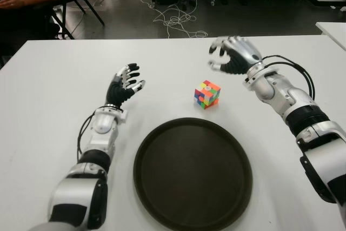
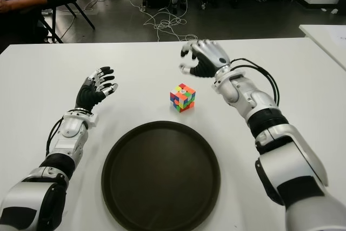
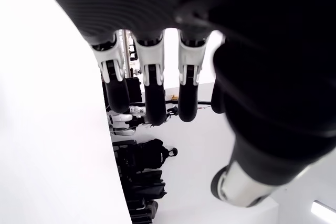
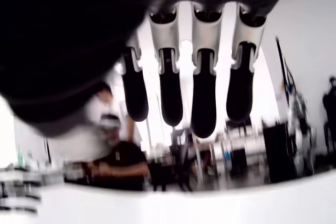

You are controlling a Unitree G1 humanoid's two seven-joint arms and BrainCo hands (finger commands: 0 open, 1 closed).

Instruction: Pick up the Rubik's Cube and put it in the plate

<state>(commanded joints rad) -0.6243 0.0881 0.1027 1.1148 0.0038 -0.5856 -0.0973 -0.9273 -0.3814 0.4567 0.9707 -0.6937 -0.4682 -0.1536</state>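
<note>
White table [image 1: 48,106], carrying all task items. Dark round plate [image 1: 151,187], empty, at the near edge; its lower rim is cut off in the eye views. Right robot hand [image 1: 230,53], raised beyond and to the right of the cube, fingers loosely curved, grasping nothing. Left robot hand [image 1: 125,84], idle to the left of the cube, fingers spread and released. Rubik's Cube [image 1: 207,94], resting on the table just beyond the plate's far rim. Suggested approach: lower the right robot hand over the cube, close on opposite faces squarely, lift clear of the rim. Wrist views show neither cube nor plate.
</note>
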